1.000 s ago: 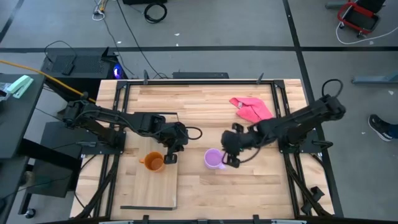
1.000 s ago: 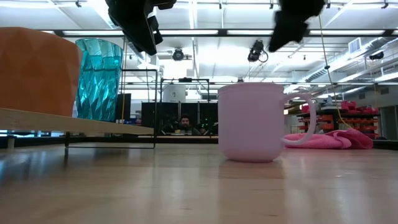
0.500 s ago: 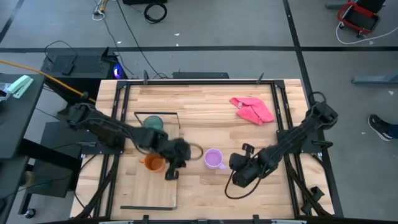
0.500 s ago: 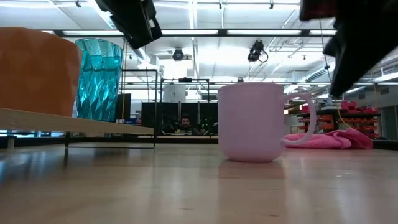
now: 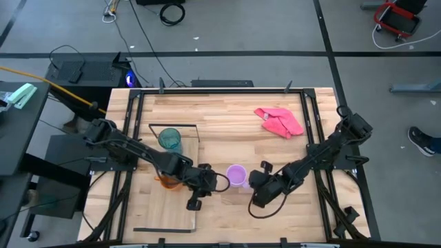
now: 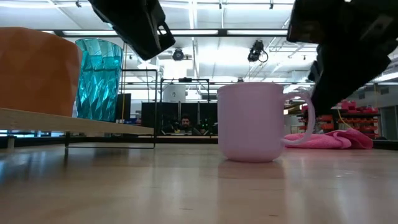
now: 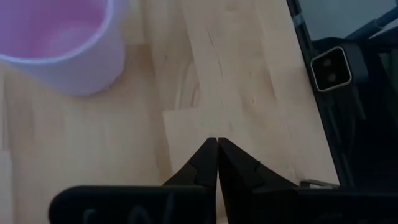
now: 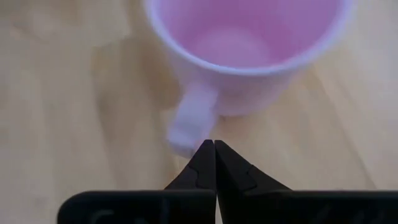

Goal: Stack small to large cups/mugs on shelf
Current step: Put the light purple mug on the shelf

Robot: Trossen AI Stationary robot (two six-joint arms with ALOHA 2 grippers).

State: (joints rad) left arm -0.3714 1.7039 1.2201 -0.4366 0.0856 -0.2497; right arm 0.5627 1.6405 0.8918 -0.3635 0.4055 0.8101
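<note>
The lilac mug [image 5: 237, 175] stands upright on its base on the table, its handle [image 8: 189, 121] toward my right gripper. The teal tumbler [image 5: 169, 140] stands on the shelf board [image 5: 172, 213]. The orange mug [image 5: 165, 182] sits on the board too, mostly hidden under my left arm. In the low view the orange mug [image 6: 34, 71] and the tumbler [image 6: 98, 78] stand side by side on the shelf [image 6: 93, 123]. My left gripper [image 5: 207, 184] is shut and empty, just left of the lilac mug. My right gripper [image 5: 253, 186] is shut, its tips close by the mug's handle.
A pink cloth [image 5: 279, 120] lies at the far right of the plank table [image 5: 275, 145]. The shelf's black wire frame [image 5: 172, 125] stands at its far end. A person shows far off in the room behind the table [image 6: 185, 122].
My right gripper has swung from the lilac mug's far right side toward the table's near edge, then come in at the mug's handle. My left gripper has gone toward the near edge and the right, uncovering the teal tumbler. The mugs have stayed put.
</note>
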